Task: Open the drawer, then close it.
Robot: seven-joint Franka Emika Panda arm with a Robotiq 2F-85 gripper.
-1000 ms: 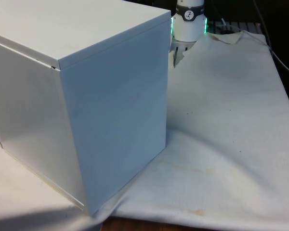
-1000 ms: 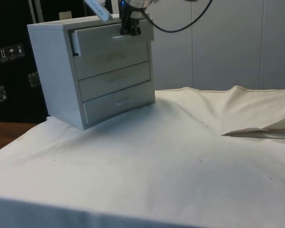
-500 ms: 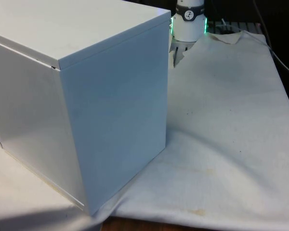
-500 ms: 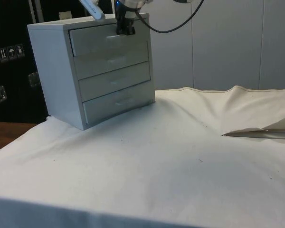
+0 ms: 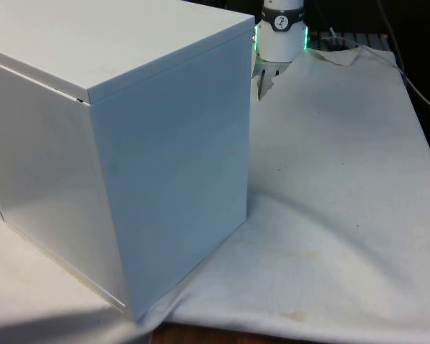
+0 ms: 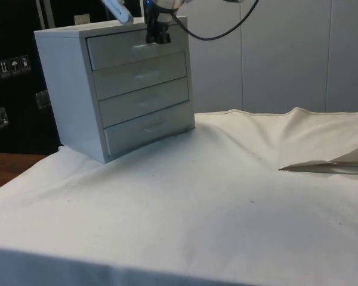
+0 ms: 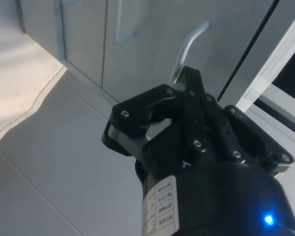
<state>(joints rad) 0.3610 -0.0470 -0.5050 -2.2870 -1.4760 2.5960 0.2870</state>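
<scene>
**Inspector:** Since the top drawer (image 6: 137,50) sits flush with the three fronts below it in the side view, you can take it as shut. It is the uppermost front of the white chest of drawers (image 6: 65,89), which stands at one end of the desk (image 6: 197,208) on the white cloth.

**Operator:** And where is the gripper?

**Inspector:** Your gripper (image 6: 157,38) is at the drawer's upper edge, right at the handle (image 7: 189,42). In the wrist view the jaws are drawn together at the near end of that bar, and I read them as clamped on it. The arm reaches in from above the chest.

**Operator:** Which step am I in, then?

**Inspector:** Going by the flush front, I judge the closing stroke to be at its end. Whether the drawer is fully seated I cannot confirm. The front view gives you the chest's blank side and back (image 5: 165,158), so rely on the side view.

**Operator:** What does the next move call for?

**Inspector:** Let the jaws part, then draw straight back from the front. Keep clear of the handle, or you may drag the drawer out again.
</scene>
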